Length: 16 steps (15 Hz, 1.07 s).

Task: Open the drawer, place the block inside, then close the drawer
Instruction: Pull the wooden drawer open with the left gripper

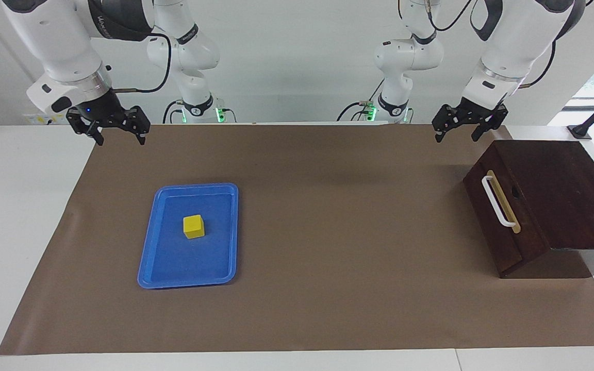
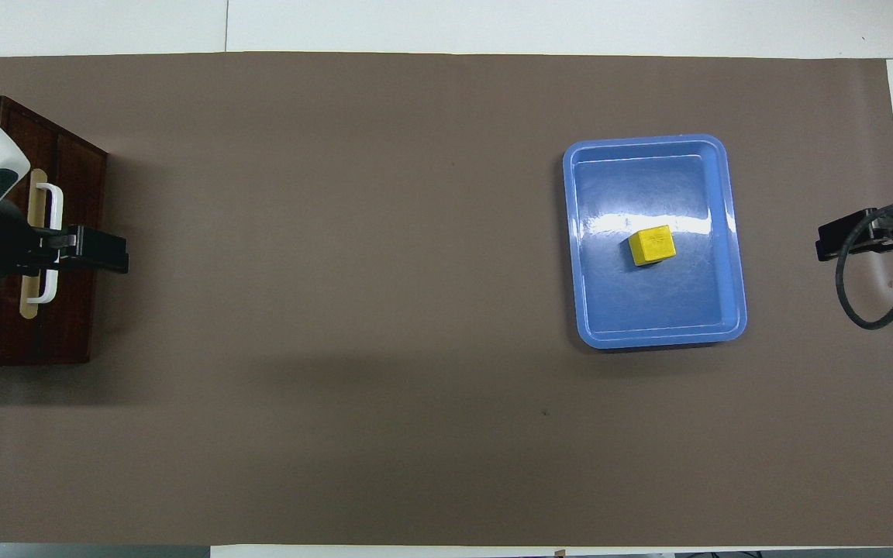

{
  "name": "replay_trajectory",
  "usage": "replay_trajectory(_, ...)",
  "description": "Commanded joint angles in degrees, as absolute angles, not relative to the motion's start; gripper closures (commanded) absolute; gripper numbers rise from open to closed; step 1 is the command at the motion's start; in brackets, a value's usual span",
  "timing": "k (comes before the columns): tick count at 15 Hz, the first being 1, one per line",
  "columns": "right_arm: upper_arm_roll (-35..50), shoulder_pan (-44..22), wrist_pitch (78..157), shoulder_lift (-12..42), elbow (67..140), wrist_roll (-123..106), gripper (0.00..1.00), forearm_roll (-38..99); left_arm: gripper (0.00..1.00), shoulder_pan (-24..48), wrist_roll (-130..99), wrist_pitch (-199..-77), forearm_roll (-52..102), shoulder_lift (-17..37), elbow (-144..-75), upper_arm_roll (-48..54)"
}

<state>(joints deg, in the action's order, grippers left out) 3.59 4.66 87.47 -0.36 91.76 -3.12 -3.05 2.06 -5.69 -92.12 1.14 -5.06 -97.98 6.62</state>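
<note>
The drawer [image 1: 503, 221] is closed at the left arm's end of the surface [image 1: 328, 216]. The block [image 1: 194, 226] sits in a blue tray [image 1: 158, 268] toward the right arm's end. Left pincer [image 1: 469, 129] and right pincer [image 1: 116, 133] hang raised, both spread wide and empty.

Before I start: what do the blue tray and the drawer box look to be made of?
Flat blue tray: probably plastic, glossy, showing bright glare streaks. Dark brown drawer box: looks like stained wood with faint grain; its white bar handle seems smooth plastic or painted metal.
</note>
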Motion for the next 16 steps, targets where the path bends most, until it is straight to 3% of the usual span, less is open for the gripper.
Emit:
replay_trajectory(1, 4.1, 5.1, 87.6, -0.9, 91.9, -3.4, 0.0, -3.3, 0.0, 2.8, -5.2, -92.1, 1.9, -6.6, -99.5, 5.8)
replay_trajectory(6, 4.1, 5.1, 88.8, -0.9, 91.9, -3.4, 0.0, -3.4, 0.0, 2.9, -5.2, -94.1, 1.2, -6.4, -100.5, 5.8)
replay_trajectory(12, 4.1, 5.0, 89.9, -1.1, 92.7, -3.3, 0.0, -3.3, 0.0, 2.8, -5.1, -109.0, -9.8, -5.2, -110.4, 5.8)
replay_trajectory(16, 4.0, 5.9, 90.4, -1.8, 94.7, 4.8, 0.0, 1.9, 0.0, 2.8, -5.2, -116.2, -21.2, 0.2, -113.7, 5.8)
